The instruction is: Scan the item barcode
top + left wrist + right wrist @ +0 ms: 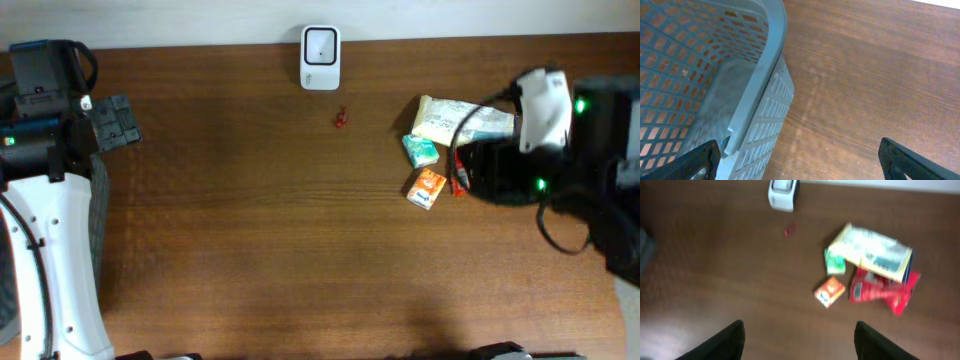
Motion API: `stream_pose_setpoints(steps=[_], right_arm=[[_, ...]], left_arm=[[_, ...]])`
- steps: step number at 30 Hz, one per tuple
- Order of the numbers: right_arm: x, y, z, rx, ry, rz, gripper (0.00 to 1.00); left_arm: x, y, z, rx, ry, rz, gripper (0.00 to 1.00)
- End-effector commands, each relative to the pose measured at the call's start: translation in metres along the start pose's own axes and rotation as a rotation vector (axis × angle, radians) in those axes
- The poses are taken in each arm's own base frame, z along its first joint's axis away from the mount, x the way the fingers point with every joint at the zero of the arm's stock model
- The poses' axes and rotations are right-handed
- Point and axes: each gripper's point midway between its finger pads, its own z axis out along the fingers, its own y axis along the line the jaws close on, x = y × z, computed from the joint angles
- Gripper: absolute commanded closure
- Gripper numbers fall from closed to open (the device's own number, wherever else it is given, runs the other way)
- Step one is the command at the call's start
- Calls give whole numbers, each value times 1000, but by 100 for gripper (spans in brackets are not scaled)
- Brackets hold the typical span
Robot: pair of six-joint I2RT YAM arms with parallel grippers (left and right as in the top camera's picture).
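Left gripper (800, 167) gapes empty by grey slotted plastic basket (755, 100); right gripper (799, 342) released over the snack packets. Small orange box (830, 291) lies right of the white far-edge scanner (320, 57), red foil packet (887, 292) whole only wrist-side

L arm (50, 250) sits at far left edge in overhead view, white link running lengthwise. L gripper (800, 167) has jaws spread fully wide, nothing btwn them. R arm (600, 140) reaches in from right edge; R gripper (800, 345) is held high, angled down, jaws apart & empty.
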Motion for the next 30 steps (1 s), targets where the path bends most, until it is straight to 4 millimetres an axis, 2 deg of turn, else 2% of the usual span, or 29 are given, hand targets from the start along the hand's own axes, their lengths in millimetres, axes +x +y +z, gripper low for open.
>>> stream_pose_setpoints(steps=[1,2,4,6,13,17,22,26,30], right_arm=[[48,-8,29,21,57,17,20],[63,-10,38,23,73,39,19],[88,-15,54,37,127,66,1],[103,-28,68,98,140,100,1],[118,-67,94,270,-171,89,1],[147,-102,129,441,-209,102,1],[180,-108,176,446,-39,85,1],[213,-113,204,461,132,69,1],[264,-120,232,478,363,46,1]], left_arm=[[0,1,1,-7,2,-13,1],[0,1,1,-7,2,-13,1],[0,1,1,-7,2,-13,1],[0,1,1,-7,2,-13,1],[0,1,1,-7,2,-13,1],[0,1,1,-7,2,-13,1],[0,1,1,-7,1,-13,1],[0,1,1,-7,2,-13,1],[0,1,1,-7,2,-12,1]])
